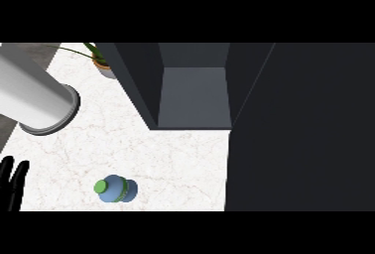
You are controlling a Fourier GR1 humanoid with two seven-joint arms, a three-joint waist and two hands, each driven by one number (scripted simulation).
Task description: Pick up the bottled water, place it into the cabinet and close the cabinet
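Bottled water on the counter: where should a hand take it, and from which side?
Round the blue body of the bottled water, below its green cap: it seems to stand upright, so a sideways wrap suits. Probably from its left, where the left hand rests open.

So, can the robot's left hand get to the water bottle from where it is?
Probably yes. The left hand rests open at the view's lower left edge. The bottled water sits on the counter off to that hand's right, apart from it, with nothing showing between them.

Veined white marble counter (168,158), matt dark-grey cabinet (194,94), glossy blue bottled water (116,189)
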